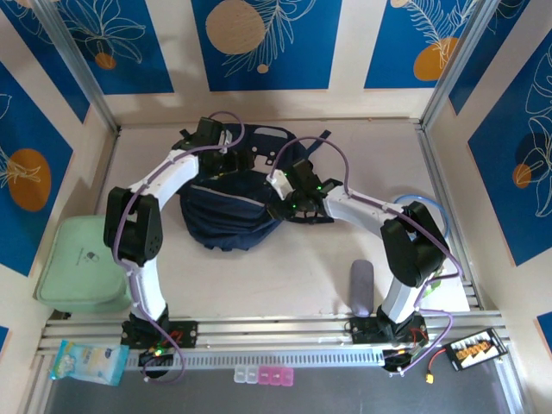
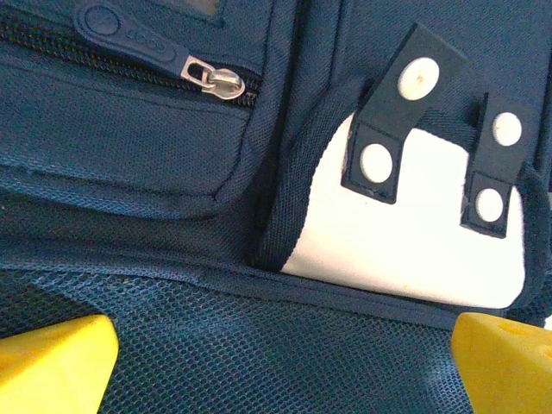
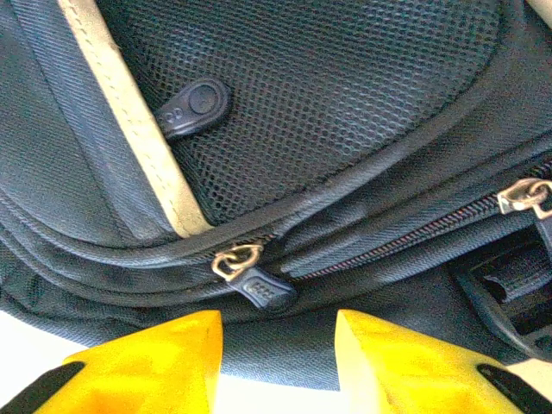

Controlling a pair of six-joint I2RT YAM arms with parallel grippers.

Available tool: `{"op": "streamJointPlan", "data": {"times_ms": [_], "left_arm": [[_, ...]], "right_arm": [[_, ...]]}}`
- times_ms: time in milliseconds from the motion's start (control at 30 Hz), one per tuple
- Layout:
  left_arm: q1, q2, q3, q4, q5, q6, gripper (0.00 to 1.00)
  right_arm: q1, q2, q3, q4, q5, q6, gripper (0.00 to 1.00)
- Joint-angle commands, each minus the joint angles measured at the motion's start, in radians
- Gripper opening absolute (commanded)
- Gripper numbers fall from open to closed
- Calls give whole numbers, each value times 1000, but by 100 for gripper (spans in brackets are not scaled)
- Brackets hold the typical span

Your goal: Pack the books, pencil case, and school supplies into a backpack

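– Between the tips of the right gripper (image 3: pixel 276 321), what is there?
– Nothing held. Its fingers (image 3: pixel 147 366) stand partly apart, and the gap shows navy fabric and, nearer the gripper, the white table. Just ahead of the tips, slightly left of centre, lies a zip pull (image 3: pixel 259 289), clear of both fingers as far as I can tell.
– Which way does the zip run?
– Across the wrist view, rising to the right, where a second slider (image 3: pixel 524 197) sits. The pull's tab points back toward the gripper.
– And the left gripper (image 2: pixel 276 345)?
– Spread wide and holding nothing, close over the mesh below the strap tabs (image 2: pixel 401 121). I cannot tell whether it touches.
– Where is the backpack (image 1: pixel 226 216)?
– Mid-table, under both grippers: the left one at its far end, the right one at its right side.
– So which arm takes the zip?
– The right, I judge. It is nearer, and a short advance and a pinch on the tab should do it.
– The pencil case (image 1: pixel 362 289)?
– On the table beside the right arm's base, well apart from the backpack, its long axis running away from the near edge. It is not yet packed.
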Motion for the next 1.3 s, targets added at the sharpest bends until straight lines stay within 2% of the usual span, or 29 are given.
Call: {"op": "streamJointPlan", "data": {"times_ms": [0,200,433,567,700,967,1100,1267], "left_arm": [[19,39,41,-67,-10,-9,100],[29,71,65,-93,5,-16,100],[40,91,64,-95,10,-15,100],[45,102,64,-97,12,-12,100],[48,108,65,-96,20,-13,100],[54,112,61,-99,26,-15,100],[56,108,57,-94,28,-19,100],[55,98,59,-71,48,-26,100]], "right_arm": [[7,27,33,34,-24,-30,40],[6,77,69,35,-50,-64,39],[-4,90,85,-16,-161,-97,39],[-6,80,67,-33,-170,-128,39],[-4,107,80,-15,-115,-132,38],[2,160,134,-15,-49,-130,21],[9,125,114,-41,-66,-129,7],[-1,55,66,-50,-120,-105,0]]}}
